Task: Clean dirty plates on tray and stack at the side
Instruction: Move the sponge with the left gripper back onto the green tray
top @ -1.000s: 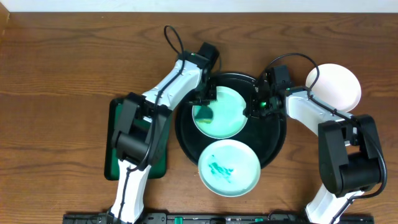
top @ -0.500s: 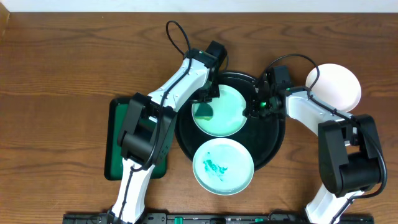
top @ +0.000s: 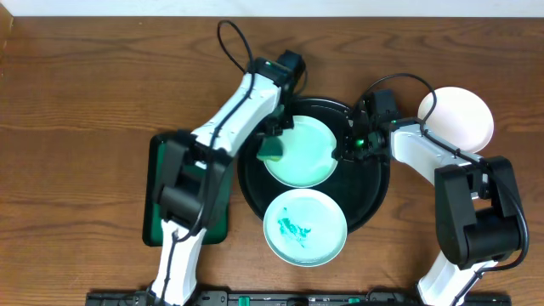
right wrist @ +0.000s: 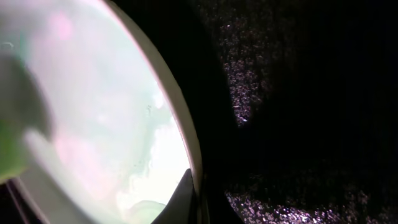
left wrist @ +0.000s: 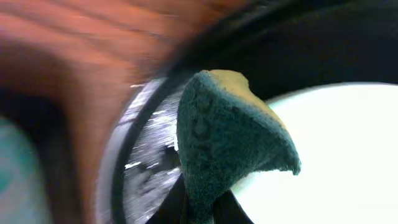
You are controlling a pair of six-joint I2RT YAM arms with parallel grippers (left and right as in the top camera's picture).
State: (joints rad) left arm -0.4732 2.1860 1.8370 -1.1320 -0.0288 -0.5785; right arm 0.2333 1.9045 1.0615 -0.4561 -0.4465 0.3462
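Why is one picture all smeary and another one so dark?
Left wrist view: the wooden table is streaked with motion blur, but the green sponge looks fairly sharp. Right wrist view: the black tray fills it with darkness except for sparkly glints, and the plate looks soft and washed out. Overhead view: sharp and evenly lit.
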